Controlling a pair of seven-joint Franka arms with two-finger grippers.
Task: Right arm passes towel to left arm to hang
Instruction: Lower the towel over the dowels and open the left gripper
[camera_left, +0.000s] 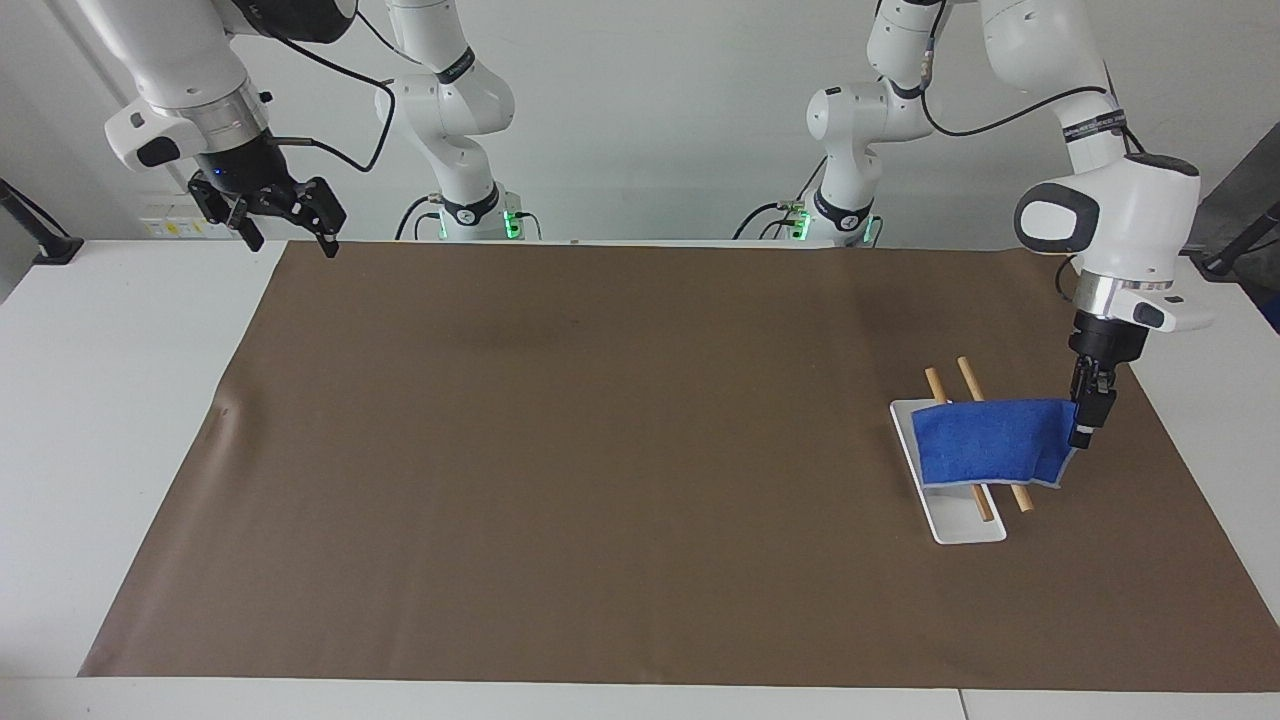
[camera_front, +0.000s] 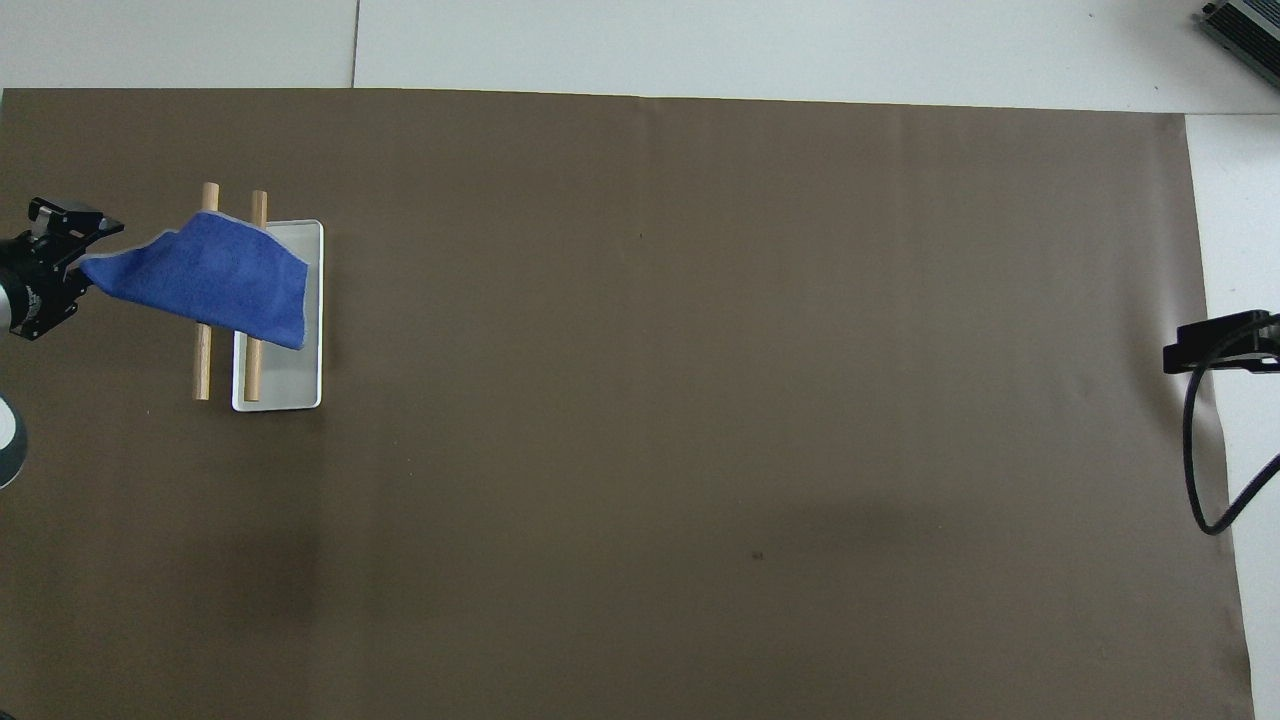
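Note:
The blue towel (camera_left: 990, 443) lies draped over the two wooden rods (camera_left: 968, 375) of a small rack with a white base (camera_left: 965, 525), toward the left arm's end of the table. In the overhead view the towel (camera_front: 215, 275) covers the part of the rods (camera_front: 202, 370) farther from the robots. My left gripper (camera_left: 1088, 425) is low at the towel's upper corner, beside the rack; it also shows in the overhead view (camera_front: 70, 250). My right gripper (camera_left: 285, 215) is open and empty, raised over the mat's corner near its own base, and it waits.
A brown mat (camera_left: 600, 450) covers most of the white table. The right gripper's edge and its black cable loop (camera_front: 1200, 470) show at the side of the overhead view. Both arm bases stand at the table's robot end.

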